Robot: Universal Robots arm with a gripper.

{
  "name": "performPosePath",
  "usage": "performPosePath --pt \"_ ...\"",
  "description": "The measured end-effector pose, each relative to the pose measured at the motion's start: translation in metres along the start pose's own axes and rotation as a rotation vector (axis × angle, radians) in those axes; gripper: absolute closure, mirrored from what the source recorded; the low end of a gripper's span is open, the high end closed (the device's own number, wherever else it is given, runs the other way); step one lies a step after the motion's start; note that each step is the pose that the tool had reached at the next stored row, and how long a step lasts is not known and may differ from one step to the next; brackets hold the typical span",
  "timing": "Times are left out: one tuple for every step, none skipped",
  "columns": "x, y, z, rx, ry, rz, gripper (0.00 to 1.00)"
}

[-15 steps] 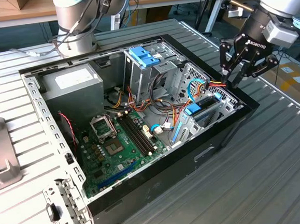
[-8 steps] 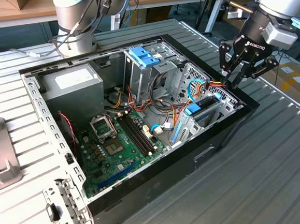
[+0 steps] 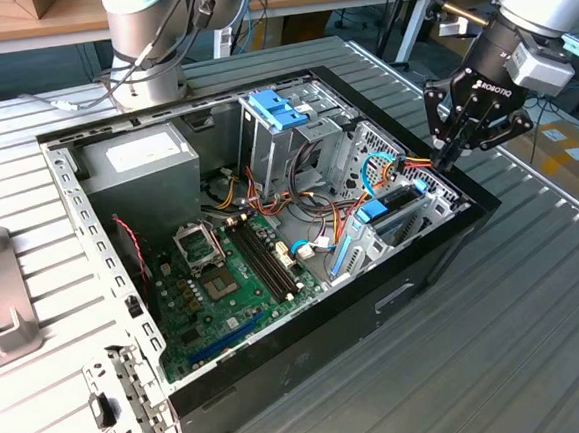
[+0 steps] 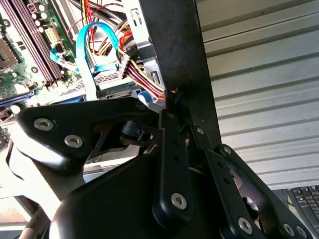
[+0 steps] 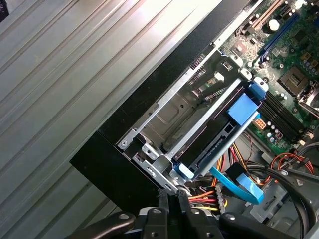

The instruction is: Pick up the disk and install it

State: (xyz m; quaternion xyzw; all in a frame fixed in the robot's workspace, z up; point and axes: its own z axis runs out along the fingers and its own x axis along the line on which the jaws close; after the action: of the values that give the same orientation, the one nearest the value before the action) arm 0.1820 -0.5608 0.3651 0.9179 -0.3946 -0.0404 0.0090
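The jaws are slightly open and closing; the gripper hangs over the computer case corner nearest the desk's far edge. The disk sits inside the drive cage just beside.

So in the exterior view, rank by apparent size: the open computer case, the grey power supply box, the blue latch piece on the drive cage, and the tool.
1. Computer case, by far the largest.
2. Power supply box.
3. Tool, though it sits nearer the camera, so unsure.
4. Blue latch piece, smallest.
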Motion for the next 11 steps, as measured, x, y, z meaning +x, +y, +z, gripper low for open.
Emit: performPosePath --pt "0.0000 0.0000 0.0000 0.0000 0.0000 0.000 0.82" --pt "0.0000 0.0000 0.0001 0.0001 -0.0002 0.000 0.82" --pt "0.0000 0.0000 0.0001 0.0001 -0.0002 0.000 0.82" --pt "0.0000 0.0000 0.0001 0.0001 -0.0001 0.000 0.82" --pt "0.0000 0.0000 0.0001 0.0001 -0.0001 0.000 0.82" --pt "0.0000 0.0000 0.0001 0.0001 -0.0001 -0.001 0.82" --pt "0.0000 0.0000 0.0001 0.0001 -0.0001 -0.001 0.82" --pt "0.0000 0.0000 0.0001 0.0001 -0.0001 -0.001 0.82" --pt "0.0000 0.0000 0.0001 0.0001 -0.0002 -0.001 0.82" --pt "0.0000 0.0000 0.0001 0.0000 -0.0001 -0.001 0.82" --pt "0.0000 0.0000 0.0001 0.0000 -0.0001 -0.001 0.82"
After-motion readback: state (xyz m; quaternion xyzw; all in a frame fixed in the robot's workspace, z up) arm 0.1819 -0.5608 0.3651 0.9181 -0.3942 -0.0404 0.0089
